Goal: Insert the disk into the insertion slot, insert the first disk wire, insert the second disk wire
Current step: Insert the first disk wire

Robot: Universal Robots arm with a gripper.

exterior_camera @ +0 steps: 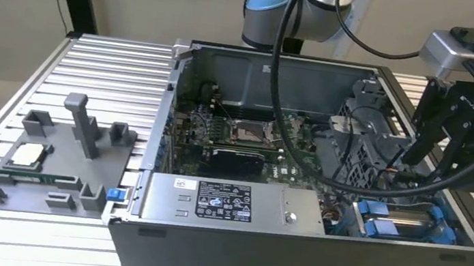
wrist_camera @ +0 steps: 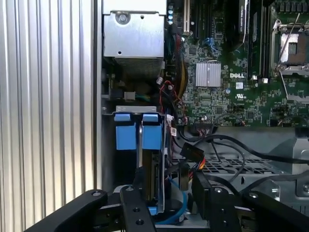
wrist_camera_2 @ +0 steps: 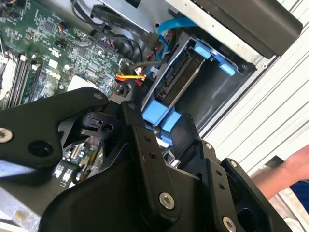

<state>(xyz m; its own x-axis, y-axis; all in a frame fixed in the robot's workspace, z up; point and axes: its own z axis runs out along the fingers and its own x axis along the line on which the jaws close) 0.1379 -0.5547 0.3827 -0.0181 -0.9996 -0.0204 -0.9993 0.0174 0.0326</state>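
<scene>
The disk (exterior_camera: 408, 228), silver-grey in a bright blue carrier, stands on edge inside the insertion slot (exterior_camera: 473, 238) at the case's front corner on the exterior view's right. In both wrist views the disk (wrist_camera_2: 181, 77) (wrist_camera: 153, 169) sits down in the grey bay (wrist_camera_2: 212, 94) (wrist_camera: 135, 109), blue tabs at its end. My black gripper (exterior_camera: 429, 175) hovers just above it, open, its fingers (wrist_camera_2: 129, 113) on either side of the blue tabs and holding nothing. A blue cable (wrist_camera_2: 166, 29) and a red, yellow and black wire bundle (wrist_camera_2: 128, 75) lie loose beside the bay.
The grey labelled power-supply box (exterior_camera: 223, 203) lies along the case's front wall, beside the bay. Behind it are the green motherboard (exterior_camera: 236, 136) and a perforated grey cage (exterior_camera: 365, 133). A grey parts fixture (exterior_camera: 49, 163) rests on the slatted table. A person's arm (wrist_camera_2: 285, 169) is outside the case.
</scene>
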